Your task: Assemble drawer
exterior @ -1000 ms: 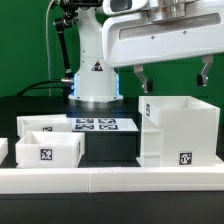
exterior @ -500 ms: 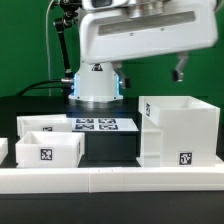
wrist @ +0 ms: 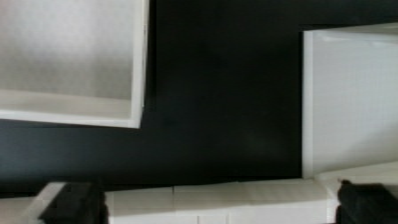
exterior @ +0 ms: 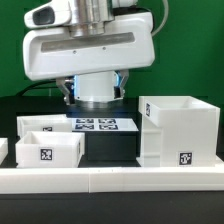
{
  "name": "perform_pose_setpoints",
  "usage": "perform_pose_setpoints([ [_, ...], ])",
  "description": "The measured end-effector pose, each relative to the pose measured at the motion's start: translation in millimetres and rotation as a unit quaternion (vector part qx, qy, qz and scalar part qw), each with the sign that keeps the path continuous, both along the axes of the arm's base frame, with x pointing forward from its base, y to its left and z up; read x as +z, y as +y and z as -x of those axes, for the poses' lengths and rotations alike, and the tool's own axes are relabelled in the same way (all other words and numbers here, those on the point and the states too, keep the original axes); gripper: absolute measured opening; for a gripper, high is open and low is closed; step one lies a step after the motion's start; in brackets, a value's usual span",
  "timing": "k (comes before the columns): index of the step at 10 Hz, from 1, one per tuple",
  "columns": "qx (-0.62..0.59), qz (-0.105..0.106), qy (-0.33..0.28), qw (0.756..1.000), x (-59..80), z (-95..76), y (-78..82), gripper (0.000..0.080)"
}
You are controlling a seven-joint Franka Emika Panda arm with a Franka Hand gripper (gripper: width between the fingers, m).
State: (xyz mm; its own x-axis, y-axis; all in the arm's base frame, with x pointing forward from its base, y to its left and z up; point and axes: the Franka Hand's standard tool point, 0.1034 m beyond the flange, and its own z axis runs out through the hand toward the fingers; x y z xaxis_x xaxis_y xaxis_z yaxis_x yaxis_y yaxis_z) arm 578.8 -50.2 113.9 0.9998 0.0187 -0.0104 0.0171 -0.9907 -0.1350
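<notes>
The drawer is found in three loose parts on the dark table point(exterior: 30, 104); nothing is seen joined. The casing point(exterior: 178, 130) is set at four o'clock in the exterior view; the front tray point(exterior: 45, 150) and, just behind it, the rear tray point(exterior: 42, 124) are set at eight o'clock, well apart from the casing. The gripper point(wrist: 214, 198) is held high at twelve o'clock, over the dark gap between trays and casing; in the wrist view one tray and the casing are seen flanking that gap, so neither part is centred under the jaws. The fingers point(wrist: 71, 200) are spread wide, and nothing is pinched. A shift toward eight o'clock is judged necessary for a tray, toward four o'clock for the casing; which is meant cannot be told. Each tray's long axis is laid from nine to three o'clock. All parts are of white, thin-walled plastic; the casing is cube-like and open on top; the trays are shallow; a black-and-white square tag point(exterior: 184, 158) is carried on the casing's front.
</notes>
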Motion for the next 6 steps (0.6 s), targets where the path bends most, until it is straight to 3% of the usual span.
perform_pose_setpoints([
  [4,0.001,0.000,0.001,1.000,-0.5,0.3,1.8,0.0649],
  [6,-0.021,0.006,0.012,1.000,-10.9,8.1,-4.5,0.0649],
])
